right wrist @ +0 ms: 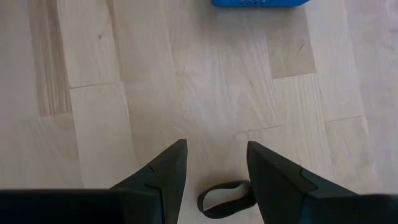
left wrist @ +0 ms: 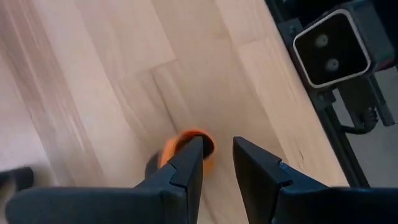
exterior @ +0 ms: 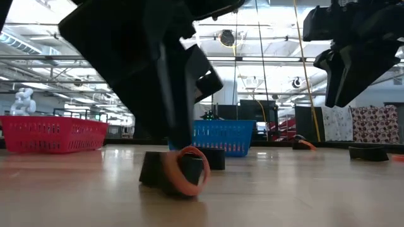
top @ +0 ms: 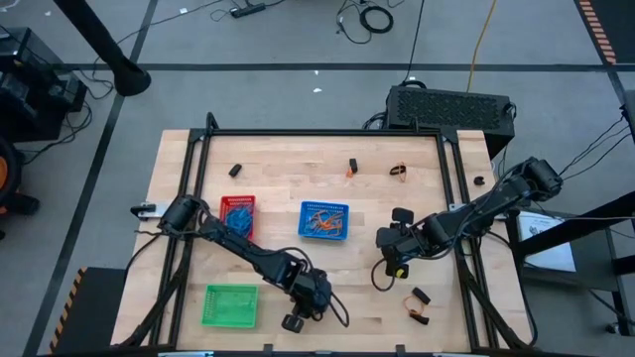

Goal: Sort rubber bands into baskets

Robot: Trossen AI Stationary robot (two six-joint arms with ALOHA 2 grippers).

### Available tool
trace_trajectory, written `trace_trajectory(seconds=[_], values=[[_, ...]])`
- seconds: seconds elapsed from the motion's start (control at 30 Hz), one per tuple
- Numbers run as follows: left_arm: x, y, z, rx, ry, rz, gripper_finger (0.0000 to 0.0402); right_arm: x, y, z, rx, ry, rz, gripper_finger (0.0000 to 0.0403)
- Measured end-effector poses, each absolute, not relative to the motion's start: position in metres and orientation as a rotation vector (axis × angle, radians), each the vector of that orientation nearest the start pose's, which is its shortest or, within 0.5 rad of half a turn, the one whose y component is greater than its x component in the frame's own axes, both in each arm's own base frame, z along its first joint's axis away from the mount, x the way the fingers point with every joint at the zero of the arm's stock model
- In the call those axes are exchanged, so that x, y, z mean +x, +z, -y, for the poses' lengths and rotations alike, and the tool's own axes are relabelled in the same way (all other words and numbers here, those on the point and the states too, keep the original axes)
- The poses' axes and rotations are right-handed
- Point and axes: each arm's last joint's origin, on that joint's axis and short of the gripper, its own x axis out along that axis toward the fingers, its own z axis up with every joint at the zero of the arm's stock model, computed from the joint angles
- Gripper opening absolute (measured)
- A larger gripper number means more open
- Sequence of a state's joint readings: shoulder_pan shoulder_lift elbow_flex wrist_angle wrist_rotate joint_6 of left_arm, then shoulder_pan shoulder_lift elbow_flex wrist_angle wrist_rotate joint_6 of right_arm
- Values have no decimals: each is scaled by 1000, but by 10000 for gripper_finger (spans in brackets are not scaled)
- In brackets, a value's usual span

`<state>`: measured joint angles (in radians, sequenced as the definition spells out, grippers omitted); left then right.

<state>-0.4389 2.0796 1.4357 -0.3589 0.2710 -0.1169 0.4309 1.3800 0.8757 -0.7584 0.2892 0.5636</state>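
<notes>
My left gripper (top: 296, 319) is down at the table near its near edge, right of the green basket (top: 230, 305). Its fingers stand a little apart (left wrist: 217, 144), and an orange rubber band (left wrist: 198, 138) sits at one fingertip. The low view shows this band (exterior: 189, 173) standing on edge on the wood. My right gripper (top: 392, 253) is open and raised above the table, right of the blue basket (top: 324, 220). A black rubber band (right wrist: 224, 198) lies flat on the wood below its fingers (right wrist: 216, 155). The red basket (top: 236, 213) stands at the left. My left gripper comes from above, pointing down, and one fingertip (left wrist: 189, 155) is against the orange band's rim (left wrist: 202, 135). The band is outside the gap between the fingers, not pinched. It rests on the table, standing on edge beside the fingertip (exterior: 173, 167).
Loose bands lie at the far side: a black one (top: 235, 171), an orange-and-black one (top: 352, 169), an orange one (top: 399, 171) and a black one (top: 479, 180). Three more bands (top: 421, 297) lie near the right front. The red and blue baskets hold bands.
</notes>
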Motion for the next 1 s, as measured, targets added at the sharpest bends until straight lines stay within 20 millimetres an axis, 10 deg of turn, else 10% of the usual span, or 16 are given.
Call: trace_trajectory(seconds=[1.0], values=[[387,149,184,72,-612,-1032,95,224,206,-94,50,-210,-1160,160]])
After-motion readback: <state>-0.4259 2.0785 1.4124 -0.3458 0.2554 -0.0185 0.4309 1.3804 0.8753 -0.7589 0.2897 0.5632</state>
